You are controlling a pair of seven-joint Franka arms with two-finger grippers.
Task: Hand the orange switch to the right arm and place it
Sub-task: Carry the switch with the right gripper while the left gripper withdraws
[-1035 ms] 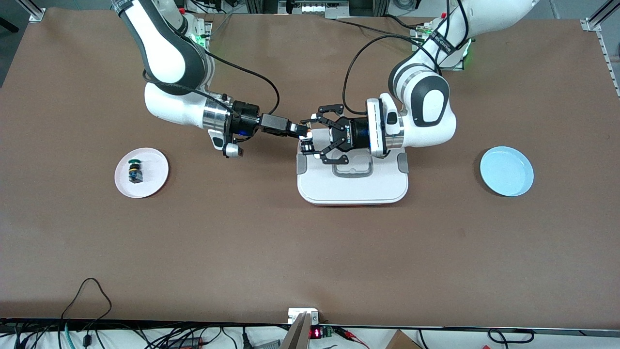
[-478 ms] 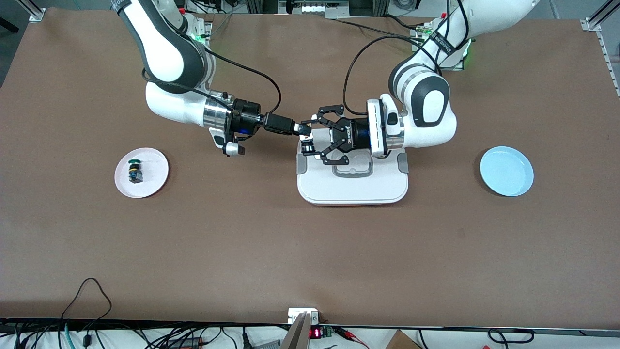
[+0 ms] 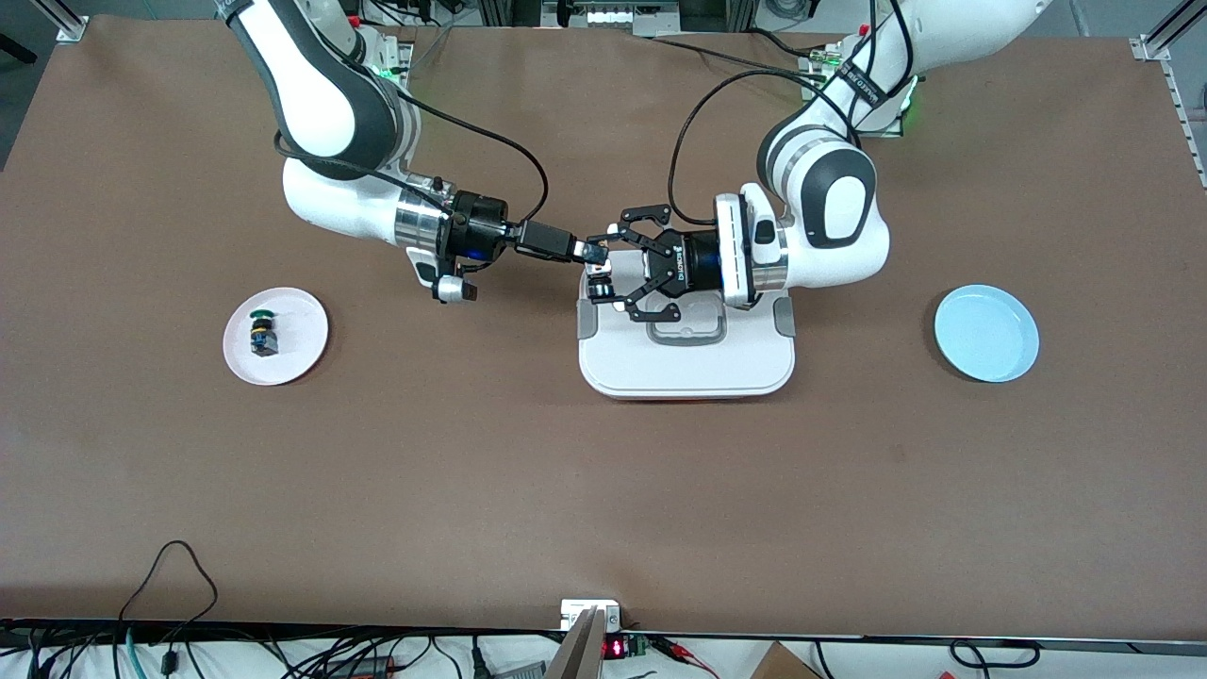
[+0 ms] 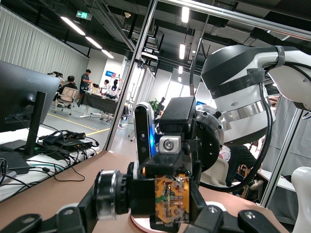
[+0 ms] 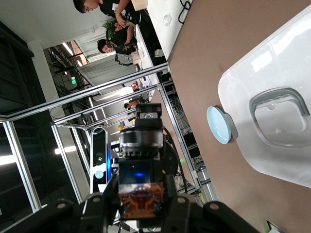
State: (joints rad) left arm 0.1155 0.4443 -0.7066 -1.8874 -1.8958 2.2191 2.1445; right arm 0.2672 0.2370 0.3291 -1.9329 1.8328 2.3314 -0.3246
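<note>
Your left claw (image 3: pixel 603 273) and right claw (image 3: pixel 592 251) both clamp the blocky orange switch (image 3: pixel 596 267) over the glossy white board (image 3: pixel 686 363); wrist views reveal its copper circuit face.

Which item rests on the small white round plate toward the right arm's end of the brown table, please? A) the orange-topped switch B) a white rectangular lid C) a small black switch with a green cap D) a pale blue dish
C: the green-capped switch sits on the white plate.
</note>
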